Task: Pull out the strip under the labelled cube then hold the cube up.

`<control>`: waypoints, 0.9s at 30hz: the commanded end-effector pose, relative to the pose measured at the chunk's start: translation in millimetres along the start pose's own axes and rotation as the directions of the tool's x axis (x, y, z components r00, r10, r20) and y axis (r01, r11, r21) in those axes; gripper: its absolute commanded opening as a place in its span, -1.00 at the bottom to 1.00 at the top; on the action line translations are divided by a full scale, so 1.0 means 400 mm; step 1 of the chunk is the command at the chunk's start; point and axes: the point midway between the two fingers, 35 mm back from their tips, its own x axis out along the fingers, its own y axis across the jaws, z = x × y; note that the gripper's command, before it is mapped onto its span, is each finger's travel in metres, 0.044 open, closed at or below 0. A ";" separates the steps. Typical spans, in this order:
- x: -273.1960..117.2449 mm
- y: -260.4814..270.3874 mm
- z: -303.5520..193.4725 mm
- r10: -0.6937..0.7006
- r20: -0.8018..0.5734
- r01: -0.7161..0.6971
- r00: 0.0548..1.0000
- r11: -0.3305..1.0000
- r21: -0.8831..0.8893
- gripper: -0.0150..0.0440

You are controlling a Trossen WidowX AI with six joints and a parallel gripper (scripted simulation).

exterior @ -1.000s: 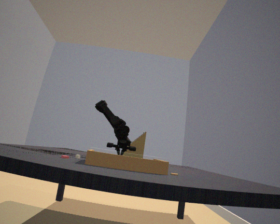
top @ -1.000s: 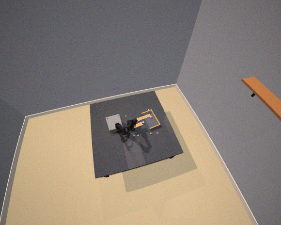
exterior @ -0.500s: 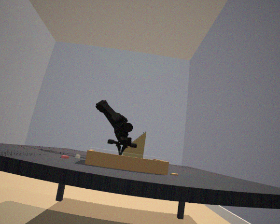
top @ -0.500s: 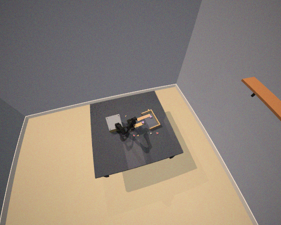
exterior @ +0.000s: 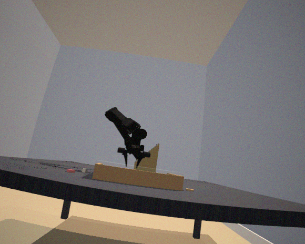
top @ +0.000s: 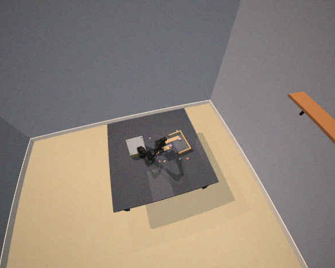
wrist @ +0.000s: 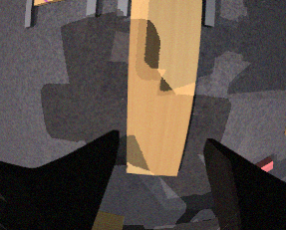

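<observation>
With the fingers apart and with nothing between them, hanging low as black parallel-jaw gripper [top: 162, 148] [exterior: 131, 167] [wrist: 162, 141], over the near end of a long, flat, light wooden strip [top: 167, 148] [wrist: 160, 118]. In the wrist view, seen lying between the two fingertips, lower than them. From above, to be seen on this strip: a small purple cube [top: 170, 145]. At the far part of a second light wooden strip [top: 172, 140], to be found: another small purple cube [top: 179, 139], inside a low wooden frame [top: 186, 141] [exterior: 137, 176] on the dark table [top: 130, 185] [exterior: 240, 200] [wrist: 14, 64]. Impossible to tell which cube carries the label.
</observation>
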 end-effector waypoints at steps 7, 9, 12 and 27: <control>-0.012 0.002 0.098 0.003 -0.001 -0.003 1.000 1.000 0.003 1.00; -0.014 0.003 0.119 0.003 -0.001 -0.003 1.000 1.000 0.004 1.00; -0.018 0.003 0.151 0.003 -0.001 -0.003 1.000 1.000 0.004 1.00; -0.038 0.003 0.306 0.003 0.002 -0.003 1.000 1.000 0.007 1.00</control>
